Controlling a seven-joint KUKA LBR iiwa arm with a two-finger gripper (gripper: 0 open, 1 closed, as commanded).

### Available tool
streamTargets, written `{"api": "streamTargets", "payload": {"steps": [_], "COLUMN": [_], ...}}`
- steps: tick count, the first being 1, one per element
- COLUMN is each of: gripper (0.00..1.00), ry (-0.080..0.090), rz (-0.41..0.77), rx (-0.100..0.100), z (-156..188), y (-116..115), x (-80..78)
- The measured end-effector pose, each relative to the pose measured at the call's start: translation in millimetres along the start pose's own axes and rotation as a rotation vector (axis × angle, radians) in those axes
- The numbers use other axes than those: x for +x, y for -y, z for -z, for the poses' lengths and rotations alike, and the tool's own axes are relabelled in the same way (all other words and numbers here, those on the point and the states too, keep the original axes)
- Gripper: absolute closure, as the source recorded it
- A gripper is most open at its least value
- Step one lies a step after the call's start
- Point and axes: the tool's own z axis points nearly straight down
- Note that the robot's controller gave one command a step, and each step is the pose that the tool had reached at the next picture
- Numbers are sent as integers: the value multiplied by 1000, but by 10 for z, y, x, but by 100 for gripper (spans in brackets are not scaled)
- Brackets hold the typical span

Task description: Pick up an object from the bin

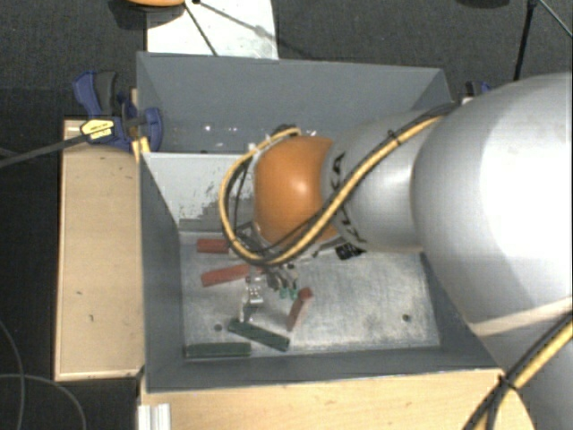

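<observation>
Grey metal walls enclose the bin [161, 267], and a few small bars lie loose on its floor. The gripper [253, 301] hangs low over that floor beneath the arm's orange cover [286, 195]; whether it is open or closed cannot be told. Just in front of its tip lies a dark green bar [260, 335]; contact is unclear. Further forward and to the view's left of the gripper, a second green bar [217, 351] rests against the front wall. An upper reddish-brown bar [212, 245] and a lower reddish-brown bar [224, 277] lie to the gripper's left, and a tilted reddish-brown bar [298, 307] lies just to its right.
</observation>
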Motion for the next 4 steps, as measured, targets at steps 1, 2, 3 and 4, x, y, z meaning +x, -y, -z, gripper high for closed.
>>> {"api": "streamTargets", "payload": {"steps": [1,2,3,4], "gripper": [100,100,100,100], "ry": [1,1,4,-1], "rz": [0,-2,-43,-43], "rx": [-1,-1,-2,-1], "z": [-21,-21,1839,1811], "y": [-126,-126,-65,-63], "x": [-403,-403,-430,-422]}}
